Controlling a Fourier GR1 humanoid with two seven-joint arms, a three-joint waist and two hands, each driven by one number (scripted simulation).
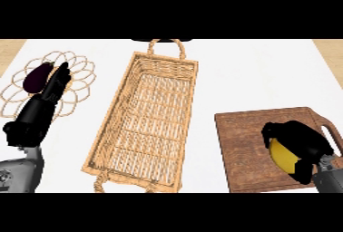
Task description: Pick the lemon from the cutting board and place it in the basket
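Note:
A yellow lemon [285, 157] lies on the brown wooden cutting board [247, 144] at the lower right. My right hand [299, 139] covers it from above and from the right, fingers curled round it, so only its left part shows. The long wicker basket [147, 121] with end handles stands in the middle, nothing inside it. At the left my left hand [56, 86] stays open with straight fingers pointing up, resting over a woven mat.
A round looped wicker mat [74, 97] lies at the upper left with a dark purple eggplant [36, 77] on it, just beside my left hand. The white counter [261, 77] runs between basket and board.

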